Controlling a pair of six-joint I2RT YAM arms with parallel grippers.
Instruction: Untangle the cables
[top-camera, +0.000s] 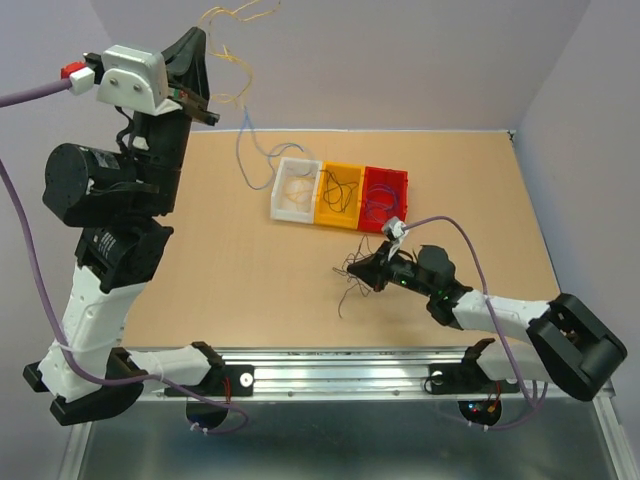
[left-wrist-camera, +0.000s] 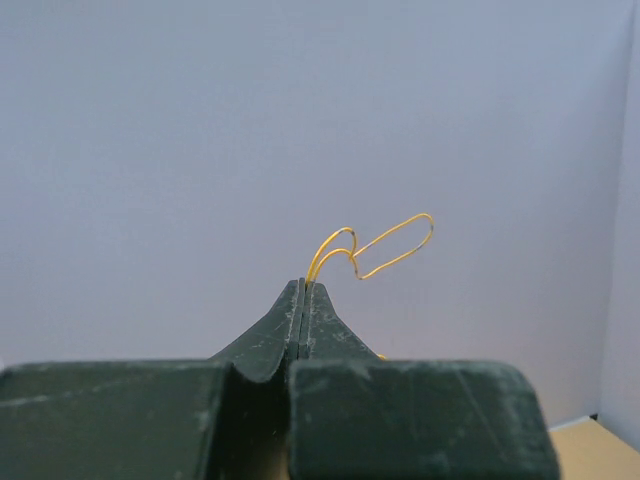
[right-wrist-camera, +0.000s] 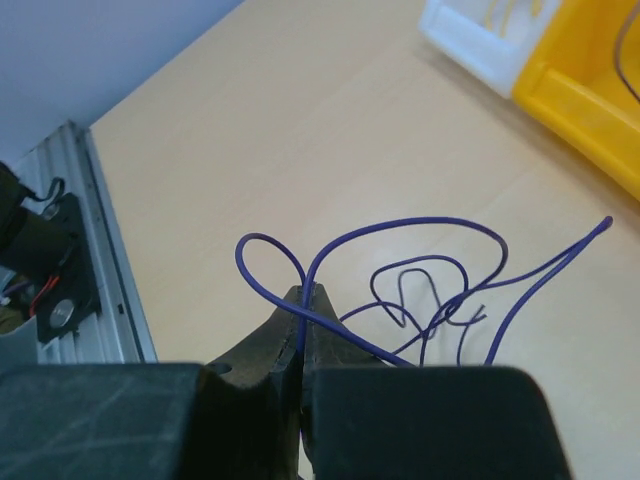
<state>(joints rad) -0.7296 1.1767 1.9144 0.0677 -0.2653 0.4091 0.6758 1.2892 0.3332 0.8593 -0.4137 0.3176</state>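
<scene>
My left gripper (top-camera: 198, 38) is raised high at the back left and is shut on a pale yellow wire (top-camera: 240, 14), which curls in the air beside it. In the left wrist view the closed gripper (left-wrist-camera: 303, 283) pinches that yellow wire (left-wrist-camera: 392, 245) in the air. A thin blue wire (top-camera: 245, 150) hangs below it down to the table near the white bin. My right gripper (top-camera: 366, 268) is low over the table, shut on a purple wire of a small dark tangle (top-camera: 350, 276). The right wrist view shows the gripper (right-wrist-camera: 303, 292) clamped on the looping purple wire (right-wrist-camera: 400, 224).
Three small bins stand in a row at the back middle: white (top-camera: 281, 190) with pale yellow wires, yellow (top-camera: 322, 204) with black wires, red (top-camera: 404, 190) with bluish wires. The metal rail (top-camera: 330, 362) runs along the near edge. Lilac walls enclose the table.
</scene>
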